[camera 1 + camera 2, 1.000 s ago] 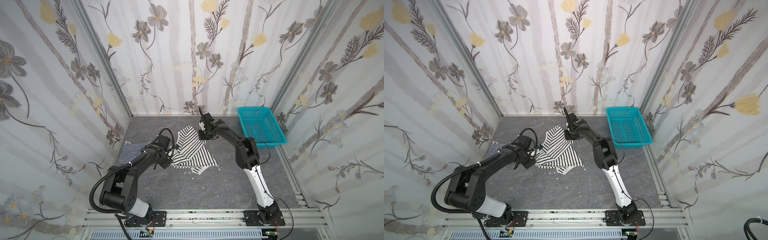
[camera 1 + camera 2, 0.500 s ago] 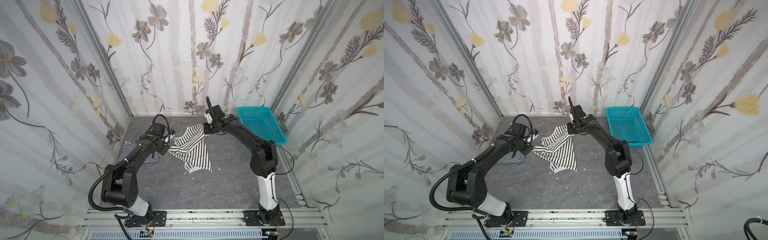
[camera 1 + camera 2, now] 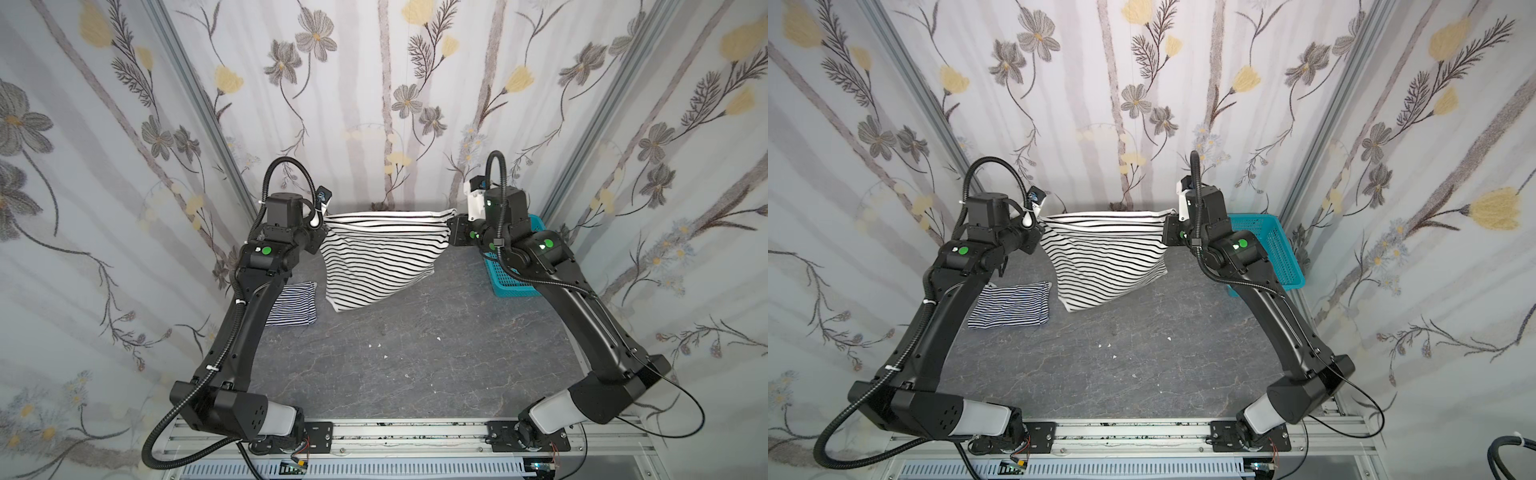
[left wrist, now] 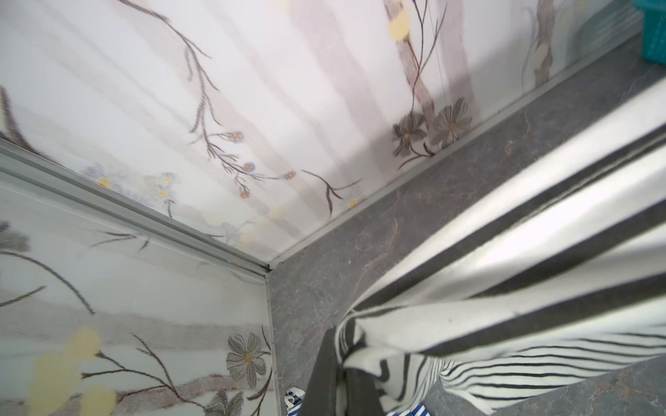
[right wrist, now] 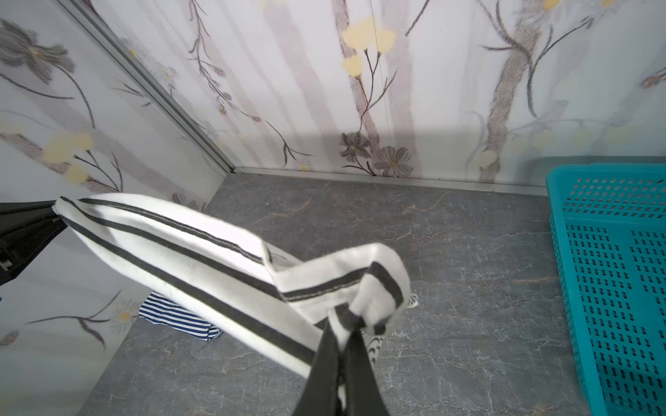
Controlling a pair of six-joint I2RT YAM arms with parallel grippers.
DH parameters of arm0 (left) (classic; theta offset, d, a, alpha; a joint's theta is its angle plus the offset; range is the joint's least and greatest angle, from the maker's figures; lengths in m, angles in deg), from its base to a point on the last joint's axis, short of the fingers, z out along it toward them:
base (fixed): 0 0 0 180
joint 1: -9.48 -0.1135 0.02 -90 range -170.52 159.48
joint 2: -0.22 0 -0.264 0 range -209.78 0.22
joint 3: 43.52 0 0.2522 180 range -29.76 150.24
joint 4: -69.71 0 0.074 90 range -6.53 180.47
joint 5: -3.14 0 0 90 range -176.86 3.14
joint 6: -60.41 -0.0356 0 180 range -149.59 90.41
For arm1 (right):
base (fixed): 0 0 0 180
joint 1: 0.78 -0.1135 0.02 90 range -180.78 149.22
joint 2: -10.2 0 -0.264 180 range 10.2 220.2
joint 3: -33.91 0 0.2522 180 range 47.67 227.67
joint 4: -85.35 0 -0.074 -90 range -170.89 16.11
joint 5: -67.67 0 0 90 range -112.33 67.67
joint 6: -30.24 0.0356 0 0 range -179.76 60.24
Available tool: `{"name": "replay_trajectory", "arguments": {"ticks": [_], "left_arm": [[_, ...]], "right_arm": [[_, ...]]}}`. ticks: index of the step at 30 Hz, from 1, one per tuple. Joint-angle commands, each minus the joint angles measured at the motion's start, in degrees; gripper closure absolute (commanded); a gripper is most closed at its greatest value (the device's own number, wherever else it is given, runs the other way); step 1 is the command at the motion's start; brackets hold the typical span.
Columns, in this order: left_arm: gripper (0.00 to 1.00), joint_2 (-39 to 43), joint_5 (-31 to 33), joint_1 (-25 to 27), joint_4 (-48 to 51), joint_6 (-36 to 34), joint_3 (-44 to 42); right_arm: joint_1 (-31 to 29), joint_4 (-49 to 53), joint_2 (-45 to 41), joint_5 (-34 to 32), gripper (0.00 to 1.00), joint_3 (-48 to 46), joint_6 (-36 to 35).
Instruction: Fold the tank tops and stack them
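Lying, far left: navy-striped top point(image 3: 293, 305) folded flat on the bench point(image 3: 415, 361), partly covered by the left arm point(image 3: 253, 316).
Left grip: left gripper point(image 3: 321, 227) closed on one upper corner of the black-and-white top point(image 3: 378, 257). The left wrist view shows cloth pinched between the fingers point(image 4: 324, 378).
Held top: hangs spread between both grippers above the bench, upper edge nearly taut. Its lower corner hangs near the navy-striped top.
Right grip: right gripper point(image 3: 451, 233) clamped on the opposite upper corner, cloth bunched at the tips.
Far right: basket point(image 3: 1273, 249), partly behind the right arm point(image 3: 582, 307).
Risk: both holds are on thin corner cloth, so more outward pull could slip a corner free. An uneven lowering would crease the top or drop it unfolded onto the folded one.
Hidden: straps and neckline are not visible, so I cannot tell which edge is held. I also cannot tell whether the lower corner touches the bench. Left wrist view is fairly sharp.
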Motion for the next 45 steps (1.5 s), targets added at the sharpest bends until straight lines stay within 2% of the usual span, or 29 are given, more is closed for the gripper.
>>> {"name": "replay_trajectory", "arguments": {"ticks": [1,8,12,17,21,28,33,37,40,42,45], "left_arm": [[1.0,2.74,1.19,-0.13,-0.31,0.82,1.94],[1.0,5.13,2.56,-0.13,0.37,1.0,8.17],[1.0,2.0,0.74,-0.13,0.4,1.85,10.71],[1.0,-8.18,-2.44,-0.13,0.08,3.51,15.79],[1.0,-17.34,-4.46,-0.13,-0.21,5.32,23.46],[1.0,-36.57,0.13,-0.52,-0.4,5.58,45.5],[1.0,-43.45,1.65,-1.68,-0.45,8.14,58.26],[1.0,-41.92,0.05,-3.1,-1.01,11.32,58.75],[1.0,-39.54,-4.12,-5.26,-1.32,14.28,54.13],[1.0,-37.89,-5.72,-6.19,-1.35,15.29,49.72],[1.0,-34.51,-8.03,-6.47,-1.74,13.37,38.81]], "right_arm": [[-0.61,-0.74,-6.19,-4.18,1.0,-2.27,2.05],[-0.85,0.79,-13.92,-6.46,1.0,-0.2,4.26],[0.67,1.69,-11.43,-5.57,1.0,2.61,4.32],[5.81,0.89,-3.58,-1.14,1.0,6.1,3.12],[9.51,-1.01,3.57,3.5,1.0,8.83,1.96],[17.36,-3.5,15.18,11.93,1.0,17.29,1.16],[19.83,-6.83,19.3,17.3,1.0,23.96,2.2],[21.0,-8.09,20.51,20.43,1.0,28.73,3.36],[21.29,-8.46,20.59,20.91,1.0,27.76,4.21],[21.19,-9.76,19.8,21.41,1.0,23.54,4.7],[21.18,-14.46,17.15,21.89,1.0,12.14,5.57]]}}
